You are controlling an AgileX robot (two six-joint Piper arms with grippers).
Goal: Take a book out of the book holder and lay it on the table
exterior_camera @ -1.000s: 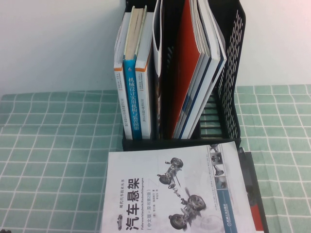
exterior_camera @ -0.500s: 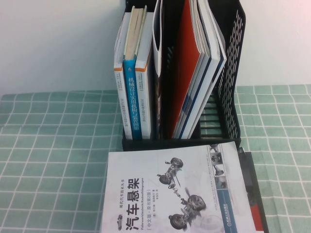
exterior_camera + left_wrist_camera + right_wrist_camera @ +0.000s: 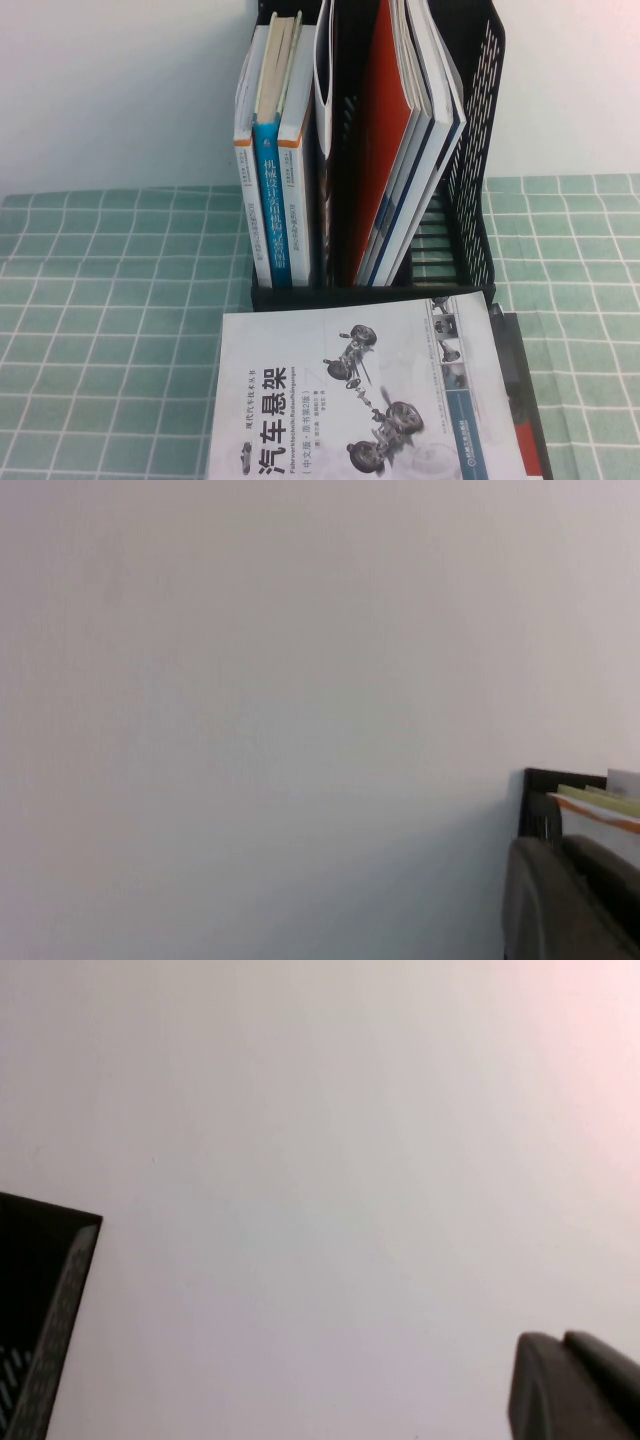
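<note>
1. First, find the book (image 3: 322, 90): a thin pale magazine standing in the middle slot of the book holder (image 3: 478, 150), at 12 o'clock on the tabletop (image 3: 110, 300). The blue-spined books (image 3: 270, 200) stand at its 9 o'clock and the red-covered magazine (image 3: 385, 130) at its 3 o'clock.
2. Note that its top edge bows over, so expect it to be light, floppy and smooth-covered. It will likely sag or slide if you pinch it by one corner.
3. Preferably, grip the upper edge near the spine side, where the pages are stiffest, then lift straight up so it clears the slot walls.
4. Mind the white car-chassis book (image 3: 350, 400) lying flat at the holder's 6 o'clock. Choose bare cloth towards 9 or 3 o'clock for laying down.
5. Currently the right claw (image 3: 565, 1345) is closed on nothing and faces the wall beside the holder's corner, so you must open it first.
6. Meanwhile the left claw (image 3: 560, 845) sits near the holder's top on its own side. I cannot tell its state.
</note>
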